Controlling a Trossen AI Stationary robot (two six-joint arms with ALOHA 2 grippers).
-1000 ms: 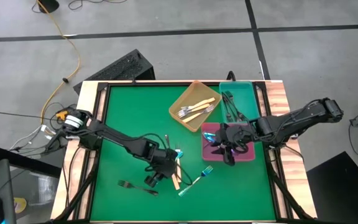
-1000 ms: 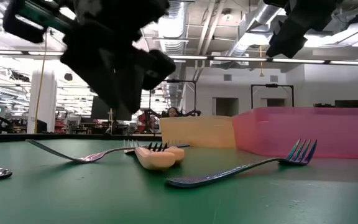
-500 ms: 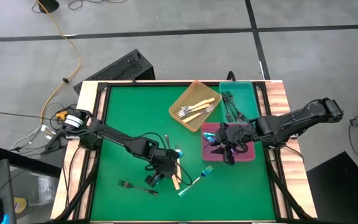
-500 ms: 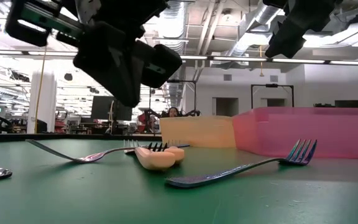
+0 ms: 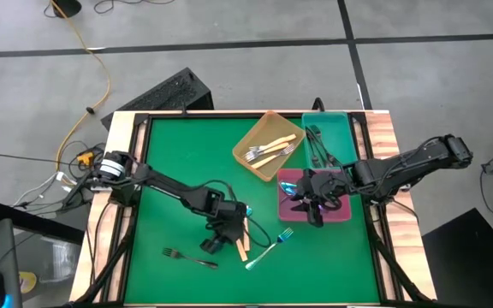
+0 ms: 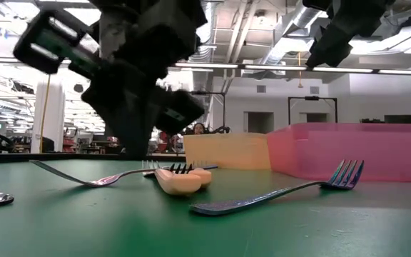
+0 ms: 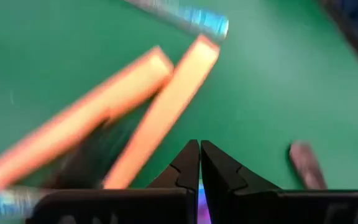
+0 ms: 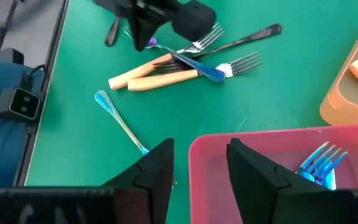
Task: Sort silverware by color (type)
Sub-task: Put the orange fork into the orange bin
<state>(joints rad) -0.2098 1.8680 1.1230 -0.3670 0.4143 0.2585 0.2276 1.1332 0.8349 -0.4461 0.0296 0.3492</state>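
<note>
No readable text, no label, no brand, no number, no sign on any surface in these views

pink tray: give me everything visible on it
The pink rectangular plastic tray looks translucent, with raised walls and a flat floor. It sits on the green table mat at its right side, beside the orange tray and the teal tray. Shiny iridescent blue-teal forks lie inside. The right gripper, open, hangs over it. One blue-teal fork lies on the mat just outside its wall.
</note>
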